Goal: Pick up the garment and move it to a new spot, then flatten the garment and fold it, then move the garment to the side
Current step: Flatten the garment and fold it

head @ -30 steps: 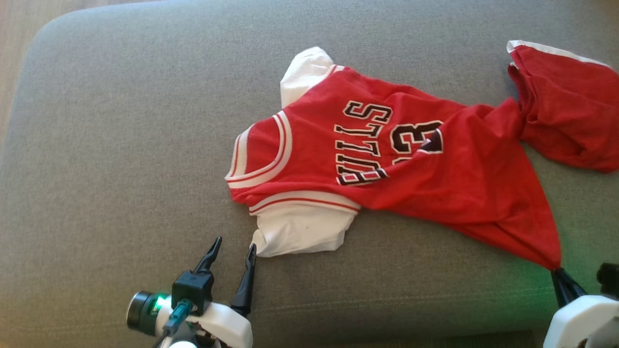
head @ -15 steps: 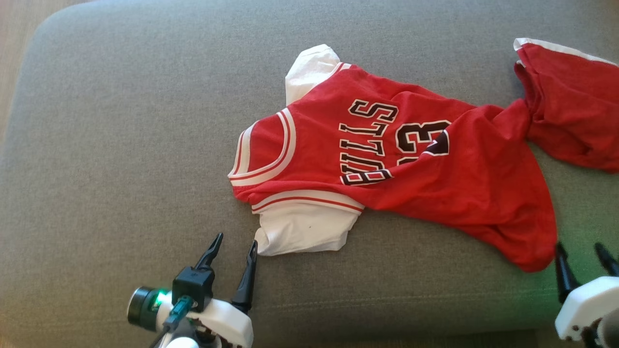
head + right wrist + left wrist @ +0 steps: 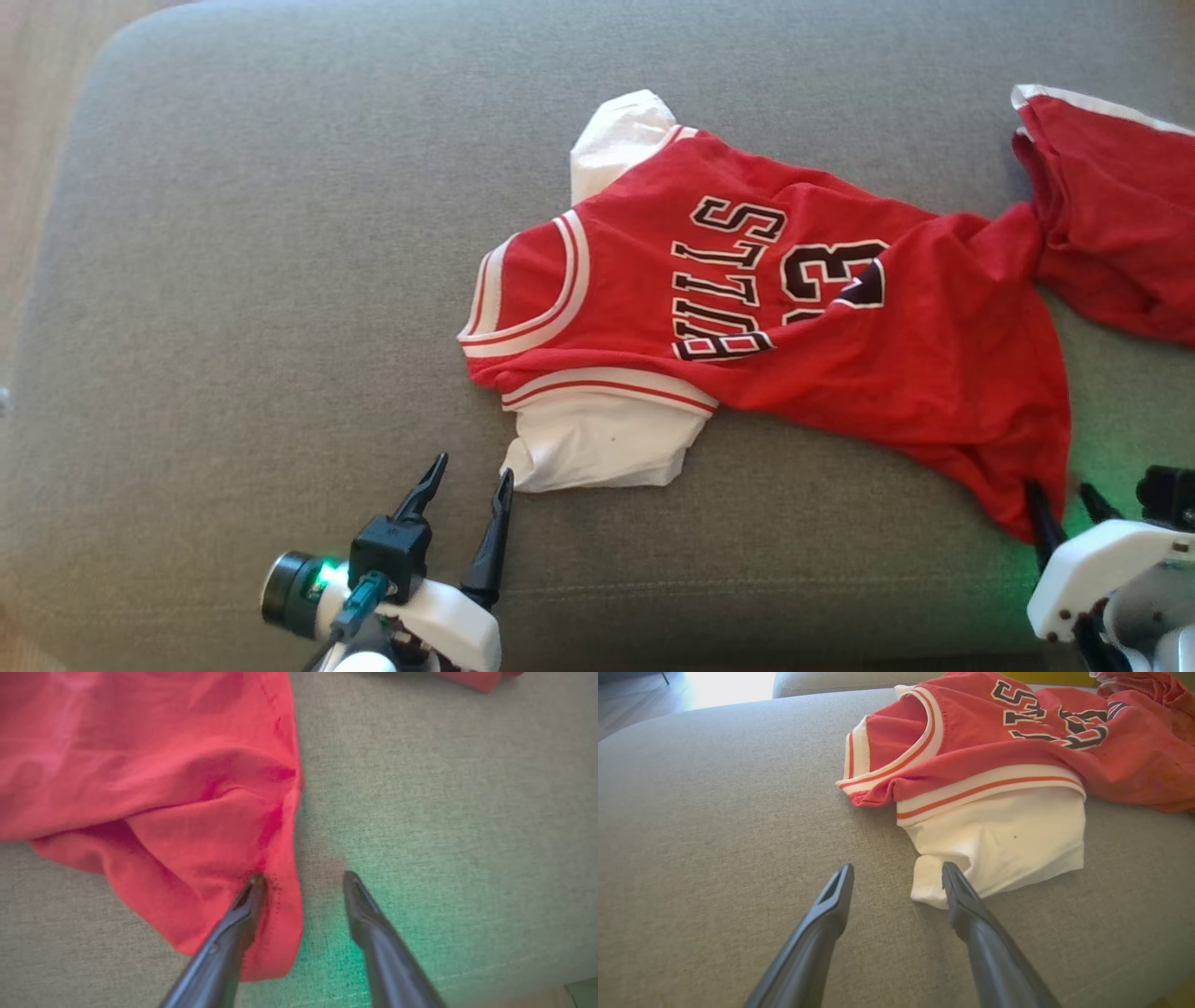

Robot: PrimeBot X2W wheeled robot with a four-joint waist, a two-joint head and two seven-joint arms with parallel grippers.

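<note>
1. Low at the bottom left of the head view, the left gripper (image 3: 472,467), on a white wrist with a green lamp (image 3: 322,574). Both dark fingers pointing up and a little to the right.
2. Its 2 fingers spread wide and released, with nothing between them. In the left wrist view, the fingertip (image 3: 948,870) on that view's right just beside the corner of the white sleeve (image 3: 1008,844). Cannot tell whether touching it.
3. At the bottom right edge of the head view, the right gripper (image 3: 1060,487), its white housing partly cut by the frame. Fingers pointing up toward the red hem.
4. Its 2 fingers apart, not clenched, grasping nothing. In the right wrist view, 1 finger (image 3: 243,914) lying over the lower corner of the red cloth, the other (image 3: 369,919) over bare fabric tinted by a green glow (image 3: 373,868).
5. Lying on the grey cushion (image 3: 233,327), right of its middle, the red jersey (image 3: 840,345). Neck to the left, hem to the right, wrinkled toward the hem. "BULLS" and 23 in black and white on the chest, read sideways.
6. On the far side of the jersey, the other white sleeve (image 3: 621,140), partly tucked under the red.
7. At the upper right edge, a red piece (image 3: 1111,233) with white trim, touching the jersey. Cannot tell whether joined to it.
8. Past the left edge of the cushion, a strip of wooden floor (image 3: 37,93).
</note>
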